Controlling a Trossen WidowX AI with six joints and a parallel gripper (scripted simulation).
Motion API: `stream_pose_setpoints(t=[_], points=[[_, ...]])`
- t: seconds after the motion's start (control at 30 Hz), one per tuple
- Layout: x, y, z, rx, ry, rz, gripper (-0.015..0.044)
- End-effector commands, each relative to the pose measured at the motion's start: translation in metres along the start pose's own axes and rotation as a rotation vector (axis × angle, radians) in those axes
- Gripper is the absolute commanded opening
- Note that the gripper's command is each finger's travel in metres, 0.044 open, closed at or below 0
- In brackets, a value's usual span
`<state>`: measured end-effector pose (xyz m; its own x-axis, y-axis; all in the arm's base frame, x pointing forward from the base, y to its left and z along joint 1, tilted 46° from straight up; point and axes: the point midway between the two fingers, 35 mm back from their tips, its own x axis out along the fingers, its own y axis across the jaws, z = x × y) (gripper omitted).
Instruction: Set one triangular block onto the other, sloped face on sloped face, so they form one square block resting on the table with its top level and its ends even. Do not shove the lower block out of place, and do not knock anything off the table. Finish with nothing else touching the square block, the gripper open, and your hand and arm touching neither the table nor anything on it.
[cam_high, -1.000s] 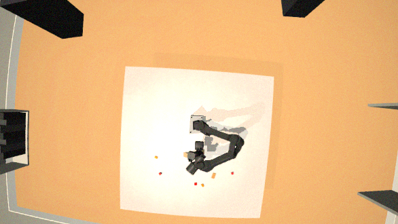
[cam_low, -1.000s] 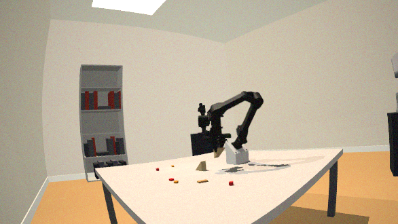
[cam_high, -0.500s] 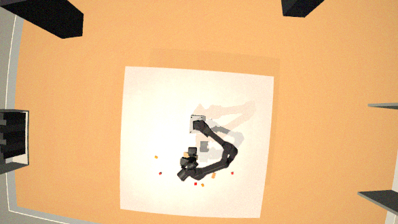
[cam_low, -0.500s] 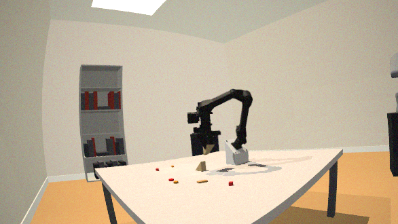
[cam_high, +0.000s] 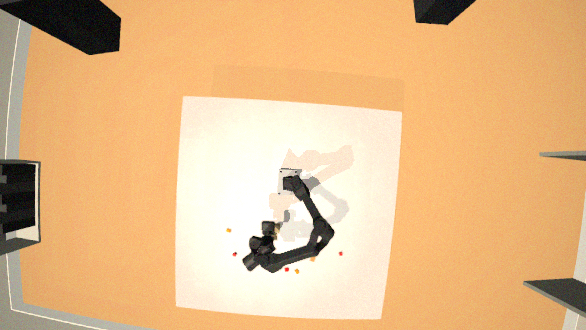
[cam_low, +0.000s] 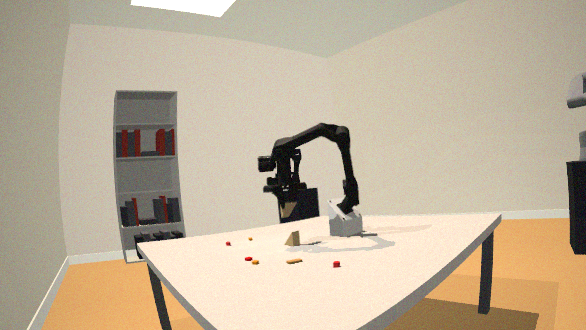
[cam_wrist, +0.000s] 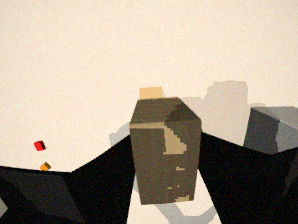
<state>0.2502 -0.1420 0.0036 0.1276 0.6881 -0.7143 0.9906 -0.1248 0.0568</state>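
My gripper (cam_low: 287, 205) (cam_wrist: 162, 137) is shut on a tan triangular block (cam_low: 288, 210) (cam_wrist: 162, 165), held in the air with a finger on each side. In the exterior view the held block tapers downward. The other triangular block (cam_low: 294, 239) (cam_wrist: 151, 92) stands on the table below the hand, its slope facing left in the exterior view. A clear gap separates the blocks there. In the wrist view the held block hides most of the lower one. In the top view a patch of tan block (cam_high: 277, 230) shows beside the hand; I cannot tell which block it is.
The white table (cam_high: 210, 150) (cam_low: 400, 255) also carries small red pieces (cam_high: 234, 254) (cam_low: 336, 264) (cam_wrist: 39, 145), small orange pieces (cam_high: 228, 230) (cam_low: 255, 262) (cam_wrist: 45, 166) and a longer orange piece (cam_high: 312, 259) (cam_low: 294, 261). The grey arm base (cam_low: 345, 226) (cam_wrist: 262, 130) stands near the lower block.
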Motion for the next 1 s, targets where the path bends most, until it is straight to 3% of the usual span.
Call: stream_pose_setpoints(t=[0.0,0.37,0.97], points=[[-0.005,0.002,0.022,-0.005,-0.001,-0.002,0.0],[-0.006,0.003,0.048,-0.002,-0.001,-0.004,0.0],[0.065,0.003,0.017,-0.003,0.005,-0.004,0.0]])
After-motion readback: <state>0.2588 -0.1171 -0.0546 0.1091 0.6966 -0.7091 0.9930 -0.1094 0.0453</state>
